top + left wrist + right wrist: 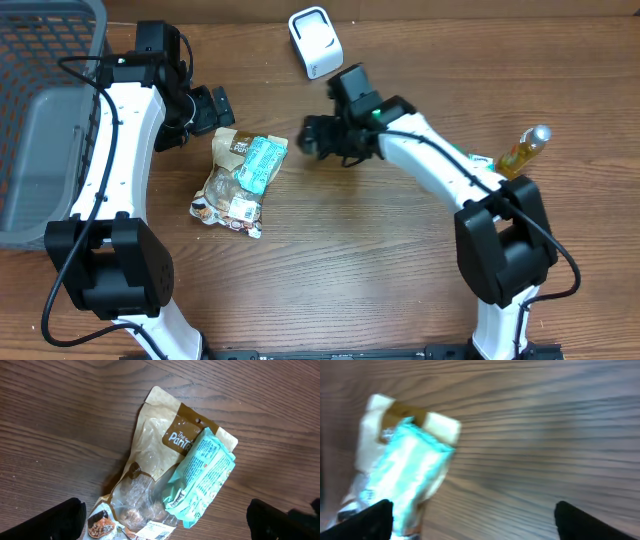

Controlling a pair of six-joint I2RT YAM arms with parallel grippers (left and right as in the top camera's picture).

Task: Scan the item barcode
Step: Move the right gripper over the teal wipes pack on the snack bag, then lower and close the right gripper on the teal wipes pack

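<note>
From above, there are two arms, one brown snack bag [222, 190], one blue-green packet [258, 162], one white scanner [315, 42], one yellow bottle [524, 151] and one grey basket [40, 130]. The snack bag lies flat on the wooden surface [360, 250], at 9 o'clock from the middle. The blue-green packet lies on top of the bag, at the bag's 1 o'clock corner. A white sticker [241, 208] is low on the bag. The scanner stands at 12 o'clock. The bottle is at 3 o'clock and the basket is far out at 9 o'clock. The left fingers [218, 103] are spread wide just past the bag's top, holding nothing. The right fingers [312, 135] are near the packet, at its 3 o'clock side.

From the left wrist, the bag has a see-through front with brown lumps of food inside. Its dark brown label reads "The Pan", and the rest is hidden under the packet. The packet's print is too small to read. Both left fingers [62, 520] sit far apart at 7 and 5 o'clock.

The right wrist view is blurry. The bag and packet [410, 480] show at 9 o'clock. The right fingers [585, 522] look spread wide, holding nothing.
</note>
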